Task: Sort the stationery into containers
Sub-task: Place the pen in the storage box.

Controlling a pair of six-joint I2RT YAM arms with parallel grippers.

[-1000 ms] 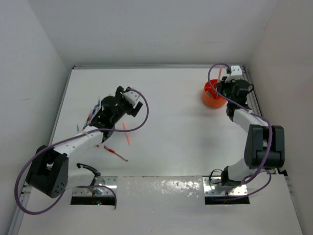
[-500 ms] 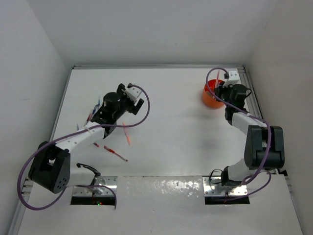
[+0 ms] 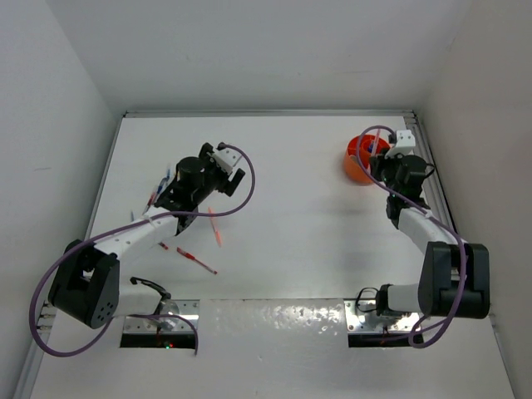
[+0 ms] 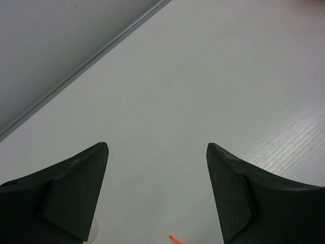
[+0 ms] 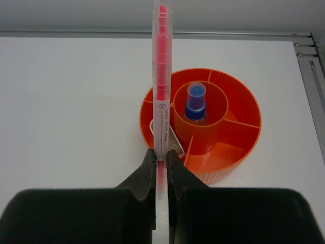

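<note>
My right gripper (image 5: 160,152) is shut on a thin red pen (image 5: 162,76) with a clear barrel. The pen points away from me over the left part of the round orange tub (image 5: 251,104). The tub's centre cup holds the blue-capped white bottle (image 5: 195,101). A pale beige block (image 5: 171,140) lies in its left compartment. In the top view the tub (image 3: 357,163) stands at the far right with the right gripper (image 3: 381,156) beside it. My left gripper (image 4: 157,150) is open and empty above bare table, with a red pen tip (image 4: 174,238) just below it.
Two red pens (image 3: 214,225) (image 3: 196,260) lie on the table near the left arm. Blue-and-white pens (image 3: 160,187) lie left of the left gripper (image 3: 226,173). White walls close in the table on the left, back and right.
My right gripper has drawn slightly back with the red pen, staying beside the tub. My left gripper shifted a little to the right a second ago, then held still.
</note>
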